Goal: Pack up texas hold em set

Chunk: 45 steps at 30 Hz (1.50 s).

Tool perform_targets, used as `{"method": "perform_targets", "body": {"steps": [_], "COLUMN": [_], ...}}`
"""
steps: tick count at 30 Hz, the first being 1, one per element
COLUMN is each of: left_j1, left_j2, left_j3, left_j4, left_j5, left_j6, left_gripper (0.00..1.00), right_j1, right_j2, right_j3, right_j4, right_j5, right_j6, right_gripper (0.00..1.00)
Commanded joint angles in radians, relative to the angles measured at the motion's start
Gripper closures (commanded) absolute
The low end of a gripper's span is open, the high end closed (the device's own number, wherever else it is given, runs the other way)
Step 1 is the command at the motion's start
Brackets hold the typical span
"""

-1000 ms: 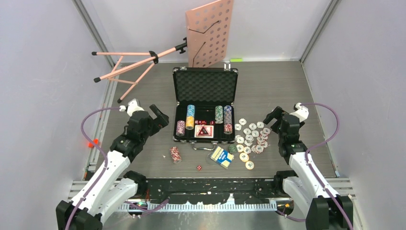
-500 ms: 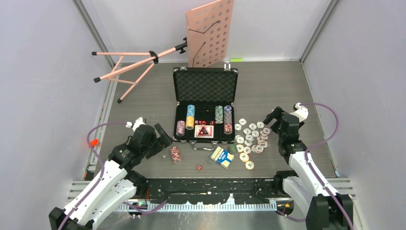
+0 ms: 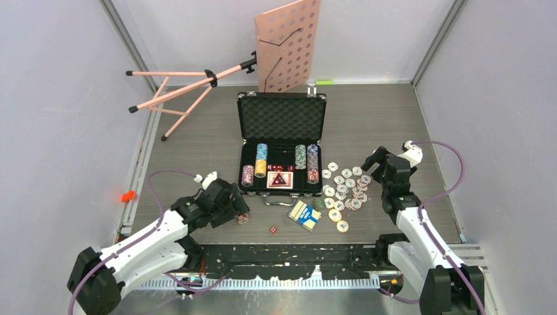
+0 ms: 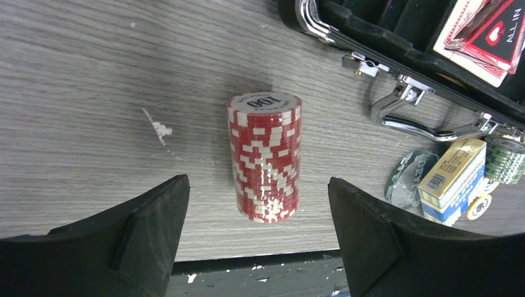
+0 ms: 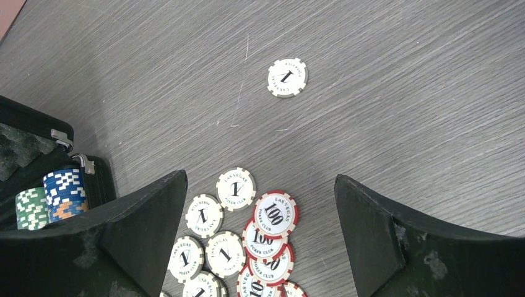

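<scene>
The texas hold em set's black case [image 3: 281, 118] lies open mid-table, with chip stacks, red dice and a card deck [image 3: 280, 180] in its foam tray. A stack of red chips [image 4: 265, 158] lies on its side on the table in front of the case. My left gripper [image 4: 258, 181] is open with a finger on either side of the stack, neither touching it. In the top view, the left gripper [image 3: 236, 209] partly hides the stack. Loose white and red chips [image 3: 345, 187] lie scattered right of the case. My right gripper [image 5: 260, 176] hangs open above them, holding nothing.
A blue and yellow card box [image 4: 452, 179] lies near the case handle [image 4: 427, 120], beside a clear disc [image 4: 405, 179] and green chips [image 4: 504, 159]. A red die [image 3: 272, 230] sits near the front edge. The pink music stand [image 3: 287, 42] leans at the back.
My left arm has swung down and right from beside the case to the red chip stack, its jaws narrowing a little. The right arm has barely moved.
</scene>
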Motion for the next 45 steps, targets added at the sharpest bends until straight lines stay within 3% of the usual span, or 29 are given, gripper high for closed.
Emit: {"method": "perform_targets", "body": {"steps": [1, 3, 13, 18, 22, 30, 36, 40, 43, 45], "left_j1": [-0.027, -0.032, -0.05, -0.05, -0.049, -0.048, -0.048, -0.048, -0.049, -0.049], "left_j2": [0.058, 0.076, 0.101, 0.089, 0.086, 0.174, 0.199, 0.211, 0.242, 0.251], "left_j3": [0.0, 0.003, 0.057, 0.184, 0.261, 0.373, 0.391, 0.378, 0.367, 0.333], "left_j4": [0.101, 0.107, 0.049, -0.088, -0.155, -0.202, -0.152, -0.166, -0.222, -0.216], "left_j5": [-0.041, -0.056, -0.127, -0.157, -0.125, -0.051, -0.055, -0.045, -0.013, 0.034], "left_j6": [-0.021, -0.02, 0.108, 0.265, 0.294, 0.37, 0.383, 0.373, 0.309, 0.263], "left_gripper": [0.16, 0.2, 0.64, 0.73, 0.78, 0.78, 0.78, 0.55, 0.27, 0.19], "right_j1": [0.0, 0.0, 0.0, 0.0, 0.001, 0.0, 0.001, 0.001, 0.001, 0.001], "right_j2": [0.006, 0.008, 0.012, 0.01, 0.013, 0.01, 0.01, 0.01, 0.012, 0.013], "right_j3": [0.046, 0.047, 0.049, 0.048, 0.05, 0.049, 0.049, 0.048, 0.05, 0.05], "right_j4": [0.019, 0.018, 0.02, 0.02, 0.02, 0.02, 0.02, 0.02, 0.02, 0.02], "right_j5": [-0.002, -0.004, -0.011, -0.014, -0.016, -0.016, -0.016, -0.016, -0.017, -0.016], "right_j6": [0.005, 0.003, 0.001, 0.0, 0.001, 0.0, -0.001, 0.0, -0.001, -0.001], "right_gripper": [0.05, 0.06, 0.07, 0.07, 0.08, 0.08, 0.08, 0.08, 0.08, 0.08]}}
